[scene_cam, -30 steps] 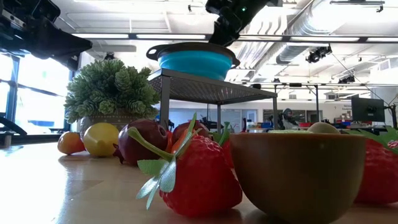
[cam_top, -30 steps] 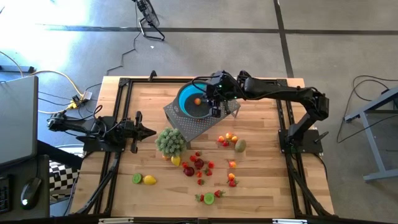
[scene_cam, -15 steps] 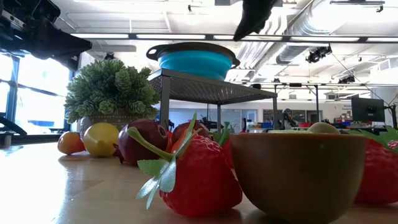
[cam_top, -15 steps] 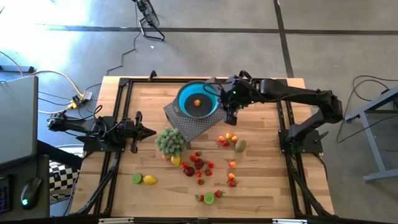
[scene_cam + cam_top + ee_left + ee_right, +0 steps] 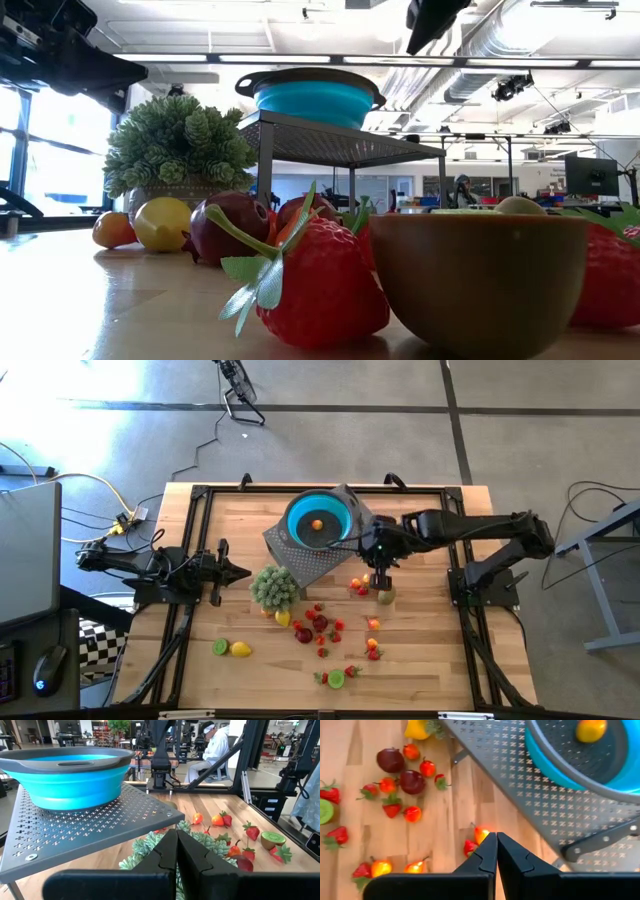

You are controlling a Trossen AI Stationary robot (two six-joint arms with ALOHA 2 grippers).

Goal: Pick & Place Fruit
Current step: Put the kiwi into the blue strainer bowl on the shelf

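A blue bowl [image 5: 318, 520] stands on a perforated metal stand [image 5: 325, 560] at the table's far middle, with one orange fruit [image 5: 317, 524] lying in it. Several small fruit [image 5: 320, 625] lie loose on the wood nearer the front, among them a kiwi [image 5: 386, 594] and a lemon [image 5: 241, 649]. My right gripper [image 5: 381, 570] hangs shut and holds nothing, just right of the stand and above a small cluster of fruit [image 5: 479, 834]. My left gripper [image 5: 240, 571] rests shut at the table's left, pointing level at a potted plant [image 5: 274, 588].
The plant stands between my left gripper and the loose fruit. The stand's legs [image 5: 592, 842] and the bowl's rim [image 5: 570, 775] are close beside my right gripper. A strawberry [image 5: 320, 285] and a brown-skinned fruit half [image 5: 480, 280] lie near the front edge.
My right gripper has left the space above the blue bowl and swung toward the table's right and near side, tipping more steeply downward, until it hangs over the loose fruit beside the stand. The orange fruit stays in the bowl.
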